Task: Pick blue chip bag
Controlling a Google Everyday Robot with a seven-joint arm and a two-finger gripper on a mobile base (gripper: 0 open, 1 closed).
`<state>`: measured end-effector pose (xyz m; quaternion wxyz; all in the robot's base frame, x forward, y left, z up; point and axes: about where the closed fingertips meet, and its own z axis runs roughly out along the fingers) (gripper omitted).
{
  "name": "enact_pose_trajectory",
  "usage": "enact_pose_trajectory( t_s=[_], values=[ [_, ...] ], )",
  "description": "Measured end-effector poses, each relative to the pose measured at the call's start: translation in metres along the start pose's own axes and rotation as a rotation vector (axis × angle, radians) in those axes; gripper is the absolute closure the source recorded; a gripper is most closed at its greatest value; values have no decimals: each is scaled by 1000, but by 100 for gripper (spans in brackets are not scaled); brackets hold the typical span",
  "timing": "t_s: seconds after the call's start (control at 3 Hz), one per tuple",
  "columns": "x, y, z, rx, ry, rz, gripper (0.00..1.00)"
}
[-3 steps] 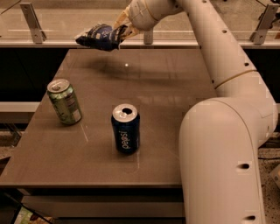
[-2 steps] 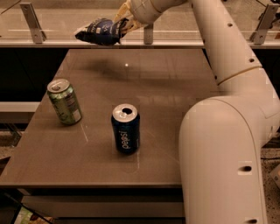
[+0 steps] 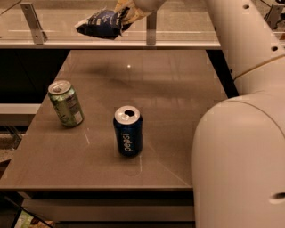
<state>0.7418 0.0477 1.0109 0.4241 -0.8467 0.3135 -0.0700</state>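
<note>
Clearly airborne, the blue chip bag [image 3: 99, 24] hangs at the top of the frame, well above the table [image 3: 178, 111]. The gripper [image 3: 124, 14] pinches its right end, so the pick looks essentially done. Lower left, a green soda can [image 3: 66, 103] and a Pepsi can [image 3: 128, 130] stand upright, contents unseen.

Brown table [image 3: 178, 111] is carrying two cans standing apart: green can [image 3: 66, 103] at left, blue Pepsi can [image 3: 128, 131] at centre. Gripper [image 3: 126, 12] is hanging at top centre, gripping blue chip bag [image 3: 100, 24] off the table.
</note>
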Motion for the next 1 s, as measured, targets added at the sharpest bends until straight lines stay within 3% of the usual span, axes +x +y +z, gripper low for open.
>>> enact_pose_trajectory(
  t_s=[0.33, 0.67, 1.0],
  values=[
    [-15, 3, -15, -15, 55, 27, 100],
    [-46, 29, -33, -12, 124, 49, 100],
    [-46, 29, -33, -12, 124, 49, 100]
  ],
)
